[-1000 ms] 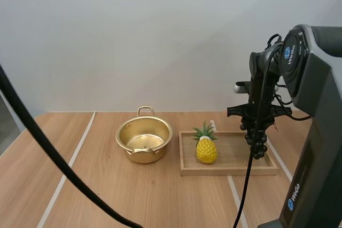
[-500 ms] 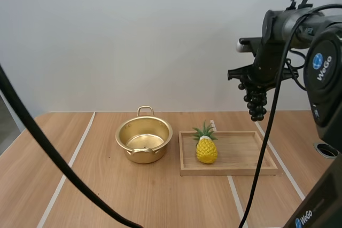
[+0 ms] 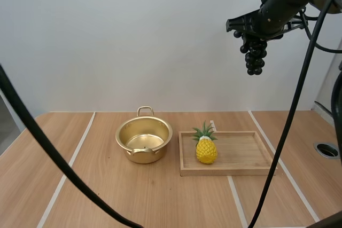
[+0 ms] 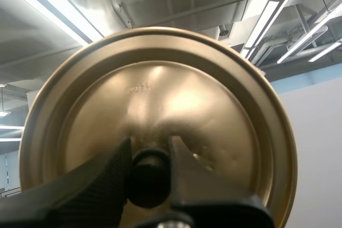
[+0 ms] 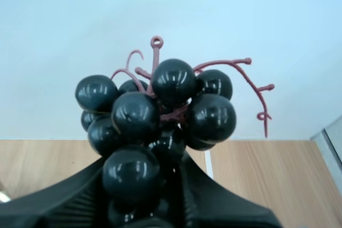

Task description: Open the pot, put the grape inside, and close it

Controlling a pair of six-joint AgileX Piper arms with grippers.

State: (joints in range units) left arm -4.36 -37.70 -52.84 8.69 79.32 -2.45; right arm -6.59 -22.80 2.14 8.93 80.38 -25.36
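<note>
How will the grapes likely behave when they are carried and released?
The grapes hang below the right gripper, so they probably swing. Their glossy round berries look slippery. The thin stems may snap.

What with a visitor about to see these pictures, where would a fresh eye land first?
Most likely on the bunch of black grapes dangling high above the table, pinched in the right gripper. Next comes the open golden pot on the table, with a yellow pineapple standing in the wooden tray beside it. The left gripper grips the golden lid by its knob.
</note>
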